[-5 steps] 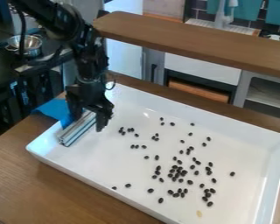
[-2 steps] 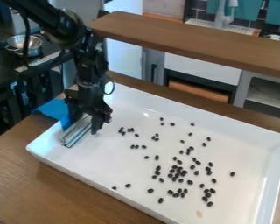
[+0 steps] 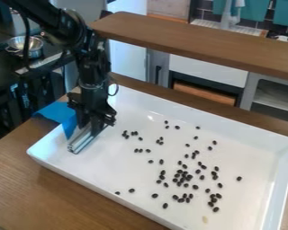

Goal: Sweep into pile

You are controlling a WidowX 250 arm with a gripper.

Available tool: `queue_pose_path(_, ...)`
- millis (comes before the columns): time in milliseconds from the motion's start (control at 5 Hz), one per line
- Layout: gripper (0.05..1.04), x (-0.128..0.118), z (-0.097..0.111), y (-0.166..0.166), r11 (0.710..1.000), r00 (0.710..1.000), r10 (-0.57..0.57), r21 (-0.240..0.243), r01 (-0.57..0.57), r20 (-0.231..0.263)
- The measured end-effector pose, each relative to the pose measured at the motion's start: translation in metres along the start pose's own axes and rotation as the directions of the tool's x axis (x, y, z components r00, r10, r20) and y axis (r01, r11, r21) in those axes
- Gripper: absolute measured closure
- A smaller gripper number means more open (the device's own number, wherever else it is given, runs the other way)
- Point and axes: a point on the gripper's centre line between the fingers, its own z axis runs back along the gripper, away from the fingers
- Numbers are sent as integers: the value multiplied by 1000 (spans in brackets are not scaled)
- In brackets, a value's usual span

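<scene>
Looks like the gripper (image 3: 90,126) is pinched onto the metal bar (image 3: 81,141) right under it, probably stiff and kinda slick, so I'd grab it mid-length, and the beans (image 3: 189,178) well away from the gripper likely skitter easily.

You had a brightly lit white tray (image 3: 104,166), with a small glare spot toward its far side and a pale sheen near its left corner. At the view's left you saw the black counter (image 3: 1,60) sink into deep shade, the black arm (image 3: 67,28) looked dark too, and the metal bowl (image 3: 33,44) caught bright glints.
</scene>
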Motion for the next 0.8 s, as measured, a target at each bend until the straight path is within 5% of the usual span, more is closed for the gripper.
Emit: queue_pose_path(800, 721, 2, 10, -57, 998, 998, -15, -56, 11, -63)
